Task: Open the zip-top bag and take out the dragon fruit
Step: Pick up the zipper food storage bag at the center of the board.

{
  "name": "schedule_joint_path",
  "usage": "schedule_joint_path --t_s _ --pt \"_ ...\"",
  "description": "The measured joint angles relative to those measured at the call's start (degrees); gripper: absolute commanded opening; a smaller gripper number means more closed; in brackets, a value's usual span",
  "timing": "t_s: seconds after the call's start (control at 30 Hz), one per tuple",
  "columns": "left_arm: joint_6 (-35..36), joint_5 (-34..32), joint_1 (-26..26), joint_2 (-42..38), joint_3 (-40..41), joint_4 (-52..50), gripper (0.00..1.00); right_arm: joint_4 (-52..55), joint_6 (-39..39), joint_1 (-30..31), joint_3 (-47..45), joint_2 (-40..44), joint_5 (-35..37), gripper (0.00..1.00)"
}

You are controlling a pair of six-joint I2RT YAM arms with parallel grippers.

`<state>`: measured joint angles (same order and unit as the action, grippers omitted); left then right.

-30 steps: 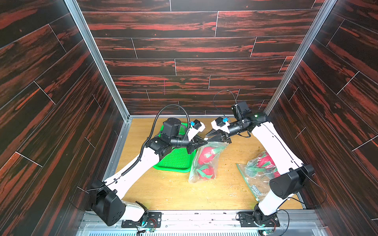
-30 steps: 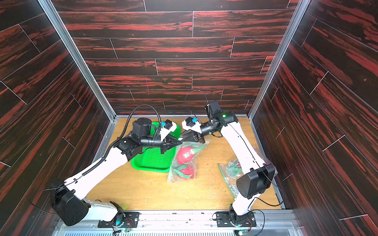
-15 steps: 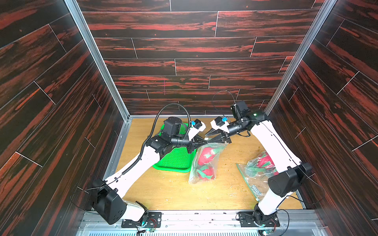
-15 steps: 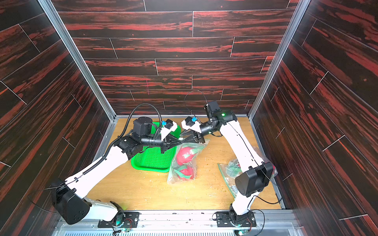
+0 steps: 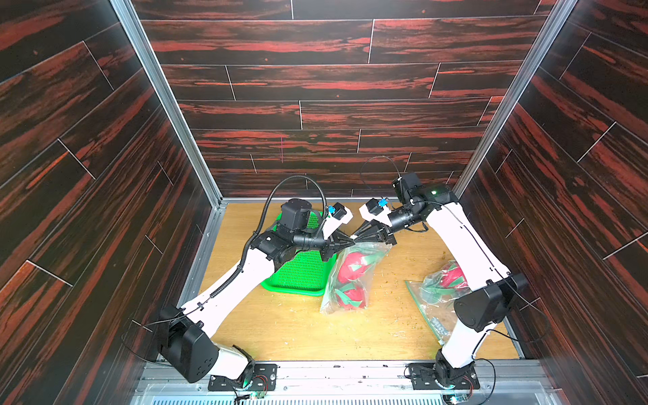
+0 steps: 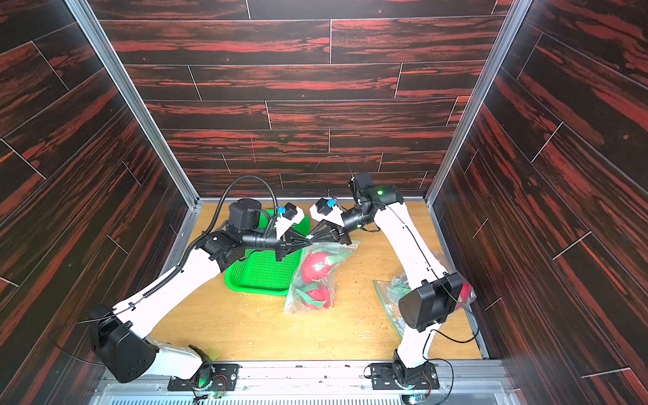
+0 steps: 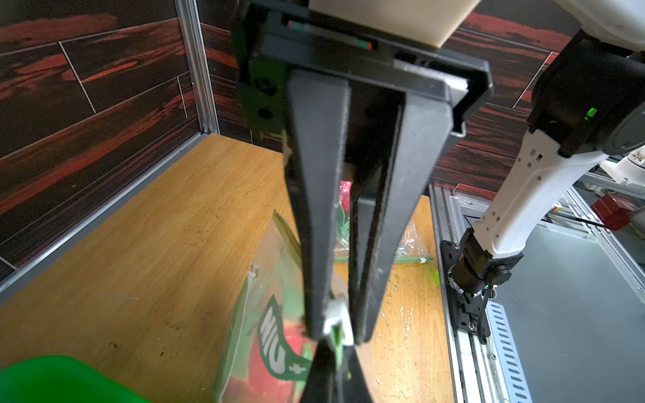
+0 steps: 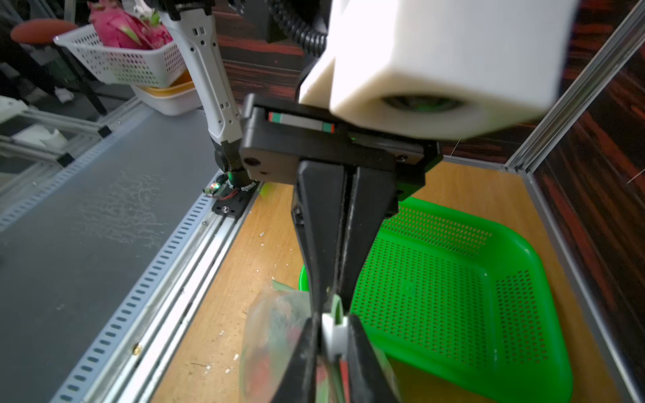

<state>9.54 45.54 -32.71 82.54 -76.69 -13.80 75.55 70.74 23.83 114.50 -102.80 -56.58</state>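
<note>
Top view: left arm (image 5: 245,270) overhangs green basket (image 5: 291,289) beside bag (image 5: 377,249).

White arms (image 5: 245,278) w/ blk joints (image 5: 189,350), corrugated cable (image 5: 224,287).

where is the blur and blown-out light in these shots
right wrist view: the white camera housing is blown out and soft, and the right gripper blurs close to the lens around the white slider; left wrist view: the zip-top bag's print and green basket corner are soft; both top views: sharp, mild sheen on the bag
</note>
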Motion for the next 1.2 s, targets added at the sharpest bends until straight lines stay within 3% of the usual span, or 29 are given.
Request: schedule_joint_path --t_s 0.13,0.33,0.83,1.2 --pt "0.59 -0.61 0.02 0.0 0.0 -0.28 0.0 0.13 0.26 -0.02 0.02 0.0 0.35 0.0" --pt "1.2 -2.08 -0.04 -0.02 0.0 -0.37 0.0 -2.91 -0.7 -0.24 -2.32 1.4 1.09 0.0" --pt "-2.1 -3.89 -0.87 -3.19 2.84 2.23 0.0 -19.65 -8.02 -6.86 -23.61 11.8 -1.77 0.0" --pt "-5.49 -11.23 -0.98 -8.31 4.96 4.37 0.0 -36.96 -17.97 -13.55 -41.68 21.07 0.7 0.0"
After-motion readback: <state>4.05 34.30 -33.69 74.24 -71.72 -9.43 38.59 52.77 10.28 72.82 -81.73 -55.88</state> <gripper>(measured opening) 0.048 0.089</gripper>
